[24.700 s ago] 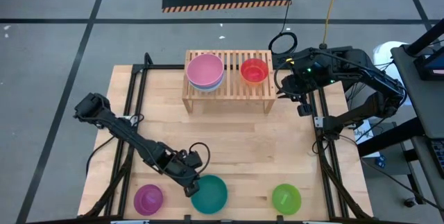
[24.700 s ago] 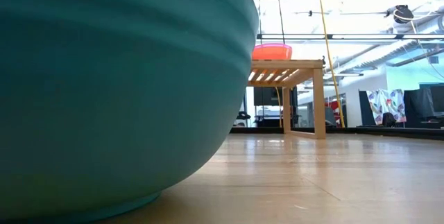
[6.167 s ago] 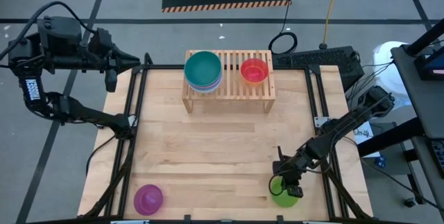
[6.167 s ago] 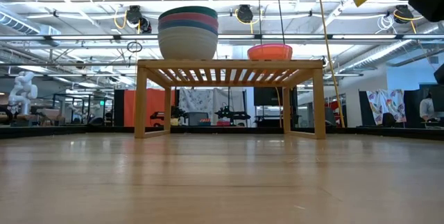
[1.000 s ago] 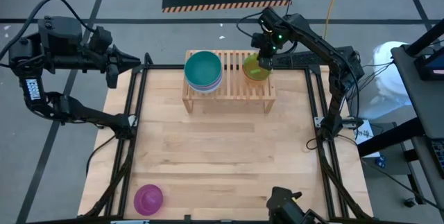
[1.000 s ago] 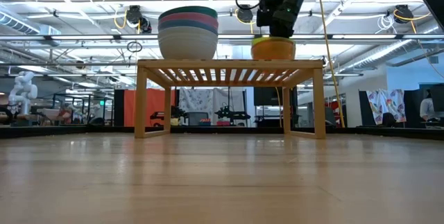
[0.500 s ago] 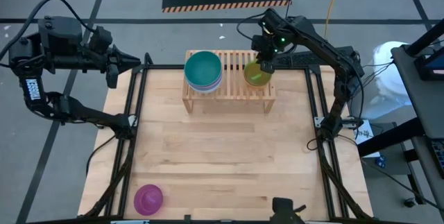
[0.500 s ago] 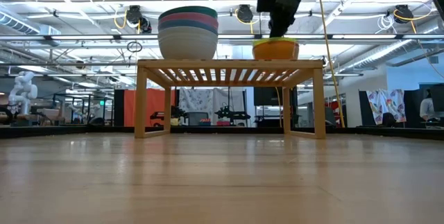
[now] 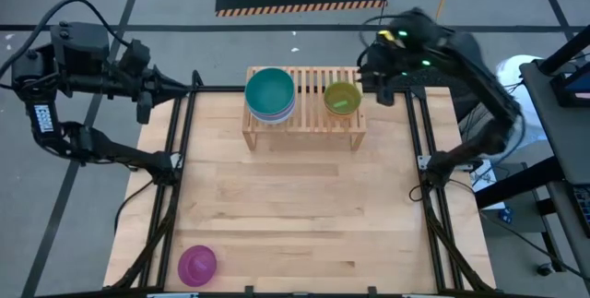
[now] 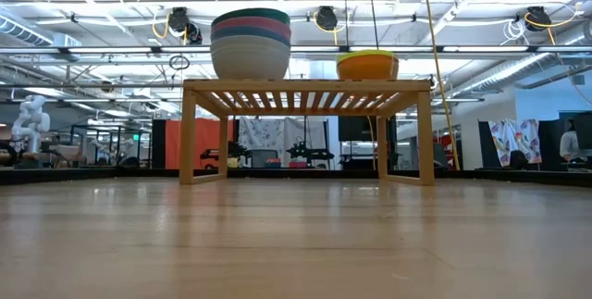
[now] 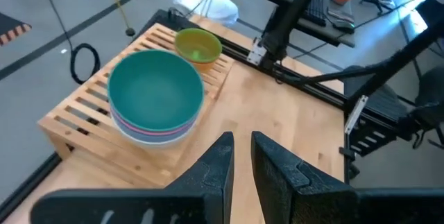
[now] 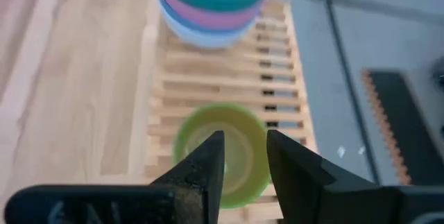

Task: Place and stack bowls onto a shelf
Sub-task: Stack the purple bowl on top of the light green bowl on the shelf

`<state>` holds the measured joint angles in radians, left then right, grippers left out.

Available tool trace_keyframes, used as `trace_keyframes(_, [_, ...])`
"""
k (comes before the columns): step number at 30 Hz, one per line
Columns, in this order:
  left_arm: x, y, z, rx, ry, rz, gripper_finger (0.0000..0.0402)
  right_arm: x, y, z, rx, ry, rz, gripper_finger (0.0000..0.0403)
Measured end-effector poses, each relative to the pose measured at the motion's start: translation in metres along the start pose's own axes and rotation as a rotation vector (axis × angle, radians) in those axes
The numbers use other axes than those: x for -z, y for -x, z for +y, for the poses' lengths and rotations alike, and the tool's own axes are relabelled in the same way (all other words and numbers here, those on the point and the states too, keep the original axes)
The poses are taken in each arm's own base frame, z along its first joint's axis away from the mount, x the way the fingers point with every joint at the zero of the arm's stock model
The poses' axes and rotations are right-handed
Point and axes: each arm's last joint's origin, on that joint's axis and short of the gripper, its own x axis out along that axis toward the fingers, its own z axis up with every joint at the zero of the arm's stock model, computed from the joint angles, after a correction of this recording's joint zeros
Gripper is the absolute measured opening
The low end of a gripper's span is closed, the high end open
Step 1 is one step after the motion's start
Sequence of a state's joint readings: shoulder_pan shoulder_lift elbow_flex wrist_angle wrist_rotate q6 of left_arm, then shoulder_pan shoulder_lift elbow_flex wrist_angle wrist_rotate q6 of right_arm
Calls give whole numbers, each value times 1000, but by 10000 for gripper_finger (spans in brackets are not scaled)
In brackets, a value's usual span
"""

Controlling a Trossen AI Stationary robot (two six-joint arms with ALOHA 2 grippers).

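The light-wood shelf stands at the table's far middle. On its left part sits a stack of bowls with a teal one on top. A green bowl rests upright on its right part. A purple bowl stands on the table's near left corner. My right gripper hangs open above and just right of the green bowl, touching nothing. My left gripper hovers beyond the table's far left corner, its fingers a narrow gap apart and bare.
Dark metal rails run along the table's left and right sides. A coiled cable lies on the floor behind the shelf. Bare wood spreads between the shelf and the near edge.
My right gripper has let go of the green bowl, risen from it and drawn off toward the table's right edge. The green bowl stays upright on the shelf's right part.
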<state>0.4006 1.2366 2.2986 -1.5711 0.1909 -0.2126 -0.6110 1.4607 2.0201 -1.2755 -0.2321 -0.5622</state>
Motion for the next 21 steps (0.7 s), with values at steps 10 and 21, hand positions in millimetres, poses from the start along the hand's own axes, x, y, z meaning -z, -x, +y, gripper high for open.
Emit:
trace_keyframes(10, [23, -35, -15, 203, -10, 252, 56, 1, 84, 40, 88, -25, -294, 105])
trace_keyframes(21, [103, -73, -34, 272, 119, 740, 56, 10, 113, 53, 91, -111, -387, 105])
